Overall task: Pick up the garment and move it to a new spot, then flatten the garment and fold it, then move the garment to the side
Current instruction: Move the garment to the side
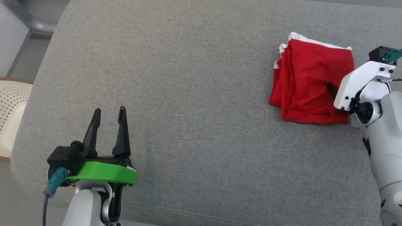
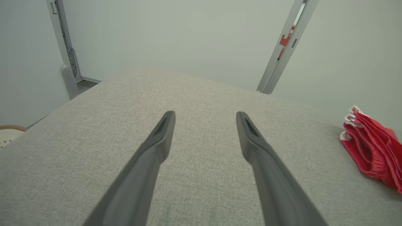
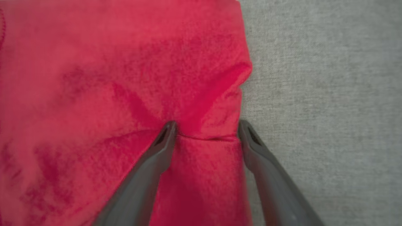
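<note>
Right gripper wide, astride garment fold; head view: left gripper wide over cushion.

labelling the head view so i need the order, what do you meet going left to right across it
cream perforated object → left gripper → red garment → right forearm

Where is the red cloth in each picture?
Head view: the garment lies folded at the right.
Left wrist view: the garment sits at the right edge.
Right wrist view: the garment covers the left and middle, close up.
Shared landmark: the grey cushion underneath.
</note>
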### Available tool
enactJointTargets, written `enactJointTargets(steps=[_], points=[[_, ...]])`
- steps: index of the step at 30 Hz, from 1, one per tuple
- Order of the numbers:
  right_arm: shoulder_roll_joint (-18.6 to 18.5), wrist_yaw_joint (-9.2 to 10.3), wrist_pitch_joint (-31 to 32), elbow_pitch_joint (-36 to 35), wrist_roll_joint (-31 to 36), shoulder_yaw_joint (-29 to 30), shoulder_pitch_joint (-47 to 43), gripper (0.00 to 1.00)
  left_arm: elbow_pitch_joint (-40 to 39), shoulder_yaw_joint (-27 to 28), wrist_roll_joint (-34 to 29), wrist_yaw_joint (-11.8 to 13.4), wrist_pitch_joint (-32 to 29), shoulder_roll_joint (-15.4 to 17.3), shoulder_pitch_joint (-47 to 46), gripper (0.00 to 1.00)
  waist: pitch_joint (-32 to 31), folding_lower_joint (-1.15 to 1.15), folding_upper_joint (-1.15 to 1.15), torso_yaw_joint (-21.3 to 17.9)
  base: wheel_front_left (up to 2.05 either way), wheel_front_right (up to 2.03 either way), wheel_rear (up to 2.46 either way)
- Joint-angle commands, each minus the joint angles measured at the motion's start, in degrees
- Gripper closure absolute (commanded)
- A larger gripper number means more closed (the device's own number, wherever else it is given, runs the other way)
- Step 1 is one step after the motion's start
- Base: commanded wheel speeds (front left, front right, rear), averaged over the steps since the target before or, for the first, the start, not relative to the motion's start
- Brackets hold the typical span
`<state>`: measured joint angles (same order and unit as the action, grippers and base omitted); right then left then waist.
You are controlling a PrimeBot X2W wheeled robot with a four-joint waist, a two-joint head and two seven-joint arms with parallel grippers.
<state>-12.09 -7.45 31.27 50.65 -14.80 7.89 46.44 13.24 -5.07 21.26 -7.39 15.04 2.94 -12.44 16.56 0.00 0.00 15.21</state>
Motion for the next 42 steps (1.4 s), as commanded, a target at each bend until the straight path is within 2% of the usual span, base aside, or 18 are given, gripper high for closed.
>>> enactJointTargets(steps=[1,2,3,4,8,15,20,24,29,32,36,42], points=[[0.8,-0.06,1.9,1.8,0.5,-0.8,-0.7,0.0,-0.1,-0.1,0.4,-0.2,0.2,0.0,-1.0,0.0,2.1,0.0,0.0,1.9,0.0,0.0,0.0],[1.1,-0.06,2.9,2.4,0.8,-1.5,-1.2,0.36,0.0,-0.1,0.6,-0.2,0.2,0.0,-1.0,0.0,2.2,0.0,0.0,1.8,0.0,0.0,0.0],[1.2,-0.08,3.5,2.5,1.0,-2.0,-1.3,0.8,0.1,0.0,0.7,-0.2,0.2,0.0,-1.1,0.0,2.2,0.0,0.0,1.7,0.0,0.0,0.0],[1.0,-0.14,3.8,2.3,1.6,-2.8,-1.5,1.0,0.1,0.2,0.8,-0.2,0.2,0.0,-1.1,0.0,2.2,0.0,0.0,1.5,0.0,0.0,0.0],[-1.1,0.01,4.0,0.1,3.5,-6.3,-0.8,1.0,-0.3,0.8,0.9,-0.2,0.2,0.0,-0.9,0.0,1.8,0.0,0.0,0.1,0.0,0.0,0.0],[-4.1,-0.01,8.3,-8.5,-0.8,-16.6,2.8,1.0,-1.4,2.3,0.1,-0.2,0.2,0.0,0.4,0.0,0.8,0.0,0.0,-6.2,0.0,0.0,0.0],[-9.7,-0.01,12.9,-18.3,-5.7,-25.1,5.1,1.0,-2.1,3.9,-1.2,-0.2,0.2,0.2,0.9,0.0,0.6,0.0,0.0,-12.8,0.0,0.0,0.0],[-14.5,-0.01,15.3,-24.6,-10.0,-29.2,6.4,1.0,-2.8,4.5,-1.5,-0.2,0.1,1.0,0.2,0.0,1.6,0.0,0.0,-17.7,0.0,0.0,0.0],[-20.7,-0.01,16.7,-28.3,-13.3,-31.1,5.1,1.0,-3.4,4.5,-1.9,-0.2,0.2,2.6,-0.9,0.0,2.8,0.0,0.0,-21.8,0.0,0.0,0.0],[-24.2,-0.01,14.4,-28.4,-13.2,-31.4,4.5,1.0,-3.8,4.5,-2.0,-0.2,0.2,3.7,-1.0,0.0,3.8,0.0,0.0,-23.7,0.0,0.0,0.0],[-26.5,-0.01,8.9,-25.1,-10.6,-28.3,3.8,1.0,-4.2,3.9,-1.7,-0.2,0.2,4.5,-1.7,0.0,5.3,0.0,0.0,-24.7,0.0,0.0,0.0],[-27.7,0.0,1.2,-18.5,-6.4,-23.6,3.6,1.0,-4.6,2.3,-1.2,-0.2,0.2,5.9,-2.7,0.0,8.1,0.0,0.0,-23.7,0.0,0.0,0.0]])
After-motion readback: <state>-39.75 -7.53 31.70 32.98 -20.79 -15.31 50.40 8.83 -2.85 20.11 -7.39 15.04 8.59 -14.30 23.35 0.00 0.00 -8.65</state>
